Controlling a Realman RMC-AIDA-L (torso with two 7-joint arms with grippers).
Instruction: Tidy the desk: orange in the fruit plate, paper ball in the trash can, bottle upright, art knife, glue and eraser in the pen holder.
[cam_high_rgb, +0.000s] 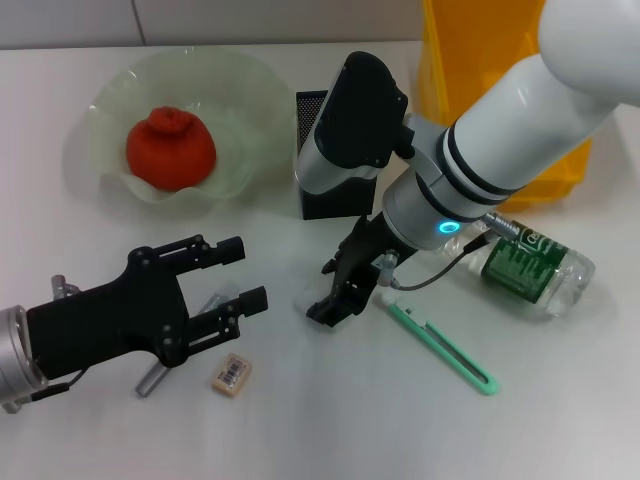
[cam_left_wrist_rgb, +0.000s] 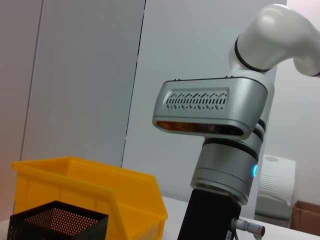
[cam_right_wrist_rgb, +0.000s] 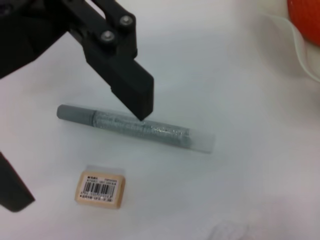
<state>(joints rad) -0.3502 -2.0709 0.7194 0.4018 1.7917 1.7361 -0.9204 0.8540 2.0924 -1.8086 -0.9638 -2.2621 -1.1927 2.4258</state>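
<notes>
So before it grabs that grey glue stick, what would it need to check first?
1. Left gripper open: ok, jaws spread.
2. Gripper over the glue stick: ok, one finger is right above it.
3. Eraser clear of the grasp: ok, it lies apart beside the stick.
4. Pen holder free to receive: ok, it looks empty.
5. Right gripper out of the way: not ok, it hangs close by near the green knife.
6. Orange in plate: ok.

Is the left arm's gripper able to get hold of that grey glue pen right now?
Not yet. The left gripper hangs open right over the glue pen, but its fingers point level, well above it, with nothing between; the eraser lies apart beside it.
</notes>
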